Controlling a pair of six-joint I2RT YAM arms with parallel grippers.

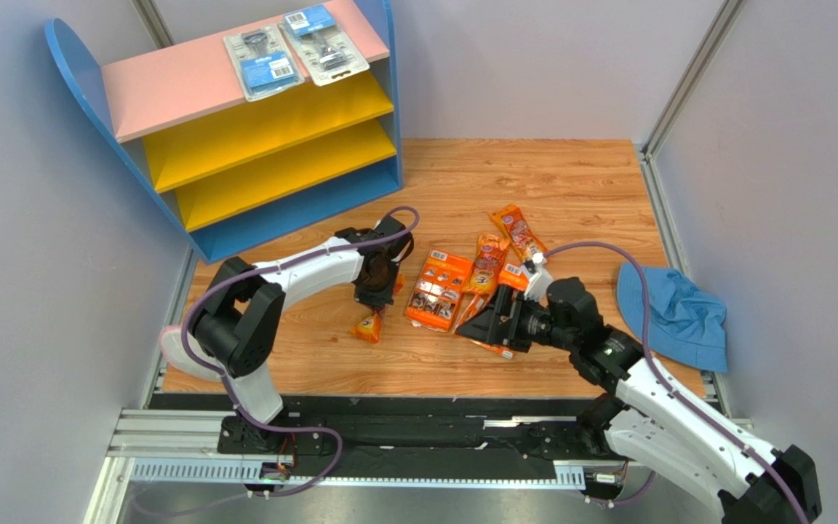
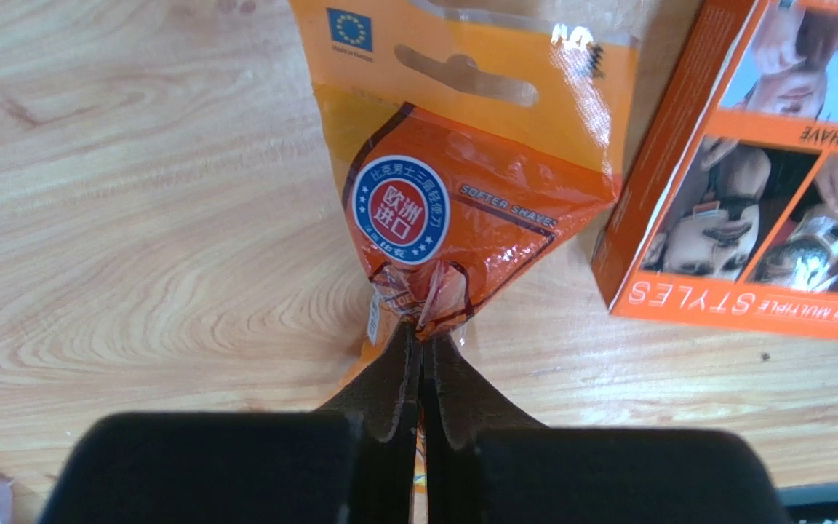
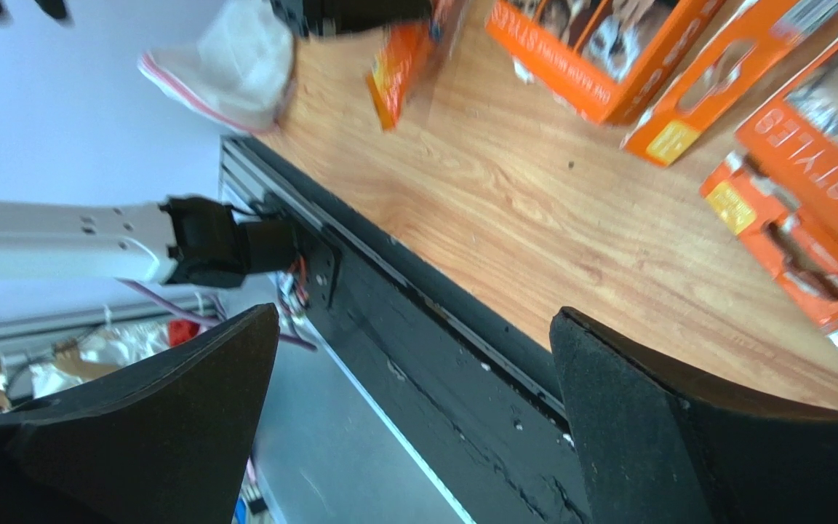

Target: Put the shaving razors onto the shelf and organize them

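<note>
My left gripper (image 1: 375, 293) is shut on the middle of a small orange bag (image 1: 367, 325) low over the wooden table; its closed fingertips pinch the bag (image 2: 467, 186) in the left wrist view (image 2: 423, 341). My right gripper (image 1: 491, 319) is open and empty, lying sideways beside a pile of orange razor packs: a wide orange box (image 1: 438, 286) and orange bags (image 1: 517, 230). In the right wrist view its open gripper (image 3: 412, 360) faces the table's front edge. The shelf (image 1: 172, 87) stands at the back left, with two blister packs (image 1: 263, 60) on its pink top board.
A blue cloth (image 1: 669, 311) lies at the right of the table. The wide orange box (image 2: 751, 207) lies just right of the held bag. A black rail (image 3: 434, 360) runs along the table's front edge. Both yellow shelf boards (image 1: 270, 126) show no packs.
</note>
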